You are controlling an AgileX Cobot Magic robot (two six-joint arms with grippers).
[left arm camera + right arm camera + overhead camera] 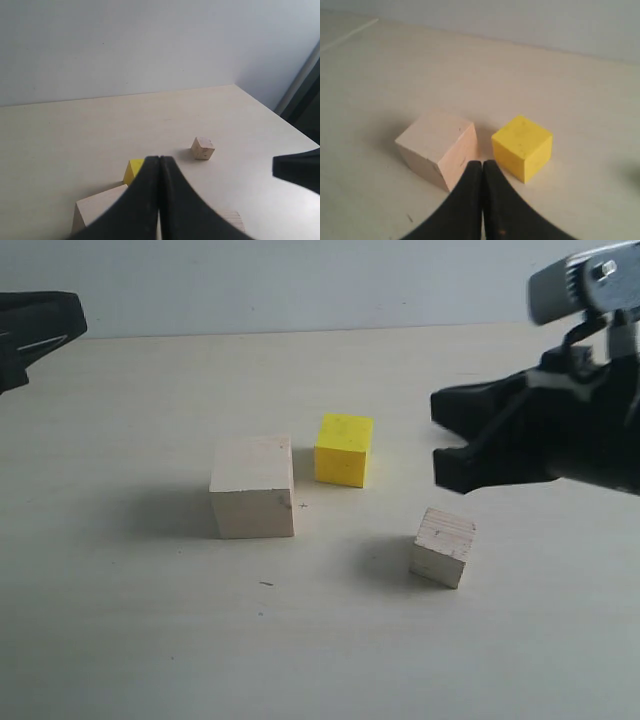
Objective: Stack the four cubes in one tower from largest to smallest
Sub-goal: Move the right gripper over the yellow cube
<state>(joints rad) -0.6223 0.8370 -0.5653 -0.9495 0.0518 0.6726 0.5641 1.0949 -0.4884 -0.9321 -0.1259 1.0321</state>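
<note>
Three cubes stand apart on the table in the exterior view: a large pale wooden cube [252,487], a bright yellow cube [344,449] just behind it to the right, and a grain-lined medium cube [443,546] nearer the front. The small pale cube [202,148] shows only in the left wrist view, alone beyond the yellow cube [133,171]. My right gripper [482,163] is shut and empty, hovering short of the large cube [437,145] and the yellow cube [522,145]. My left gripper [159,158] is shut and empty, raised at the far left [60,325].
The pale tabletop [150,640] runs back to a grey wall [300,280]. The right arm's black body [580,430] hangs over the table's right side, above and behind the medium cube. A dark edge [300,95] lies past the table's far corner.
</note>
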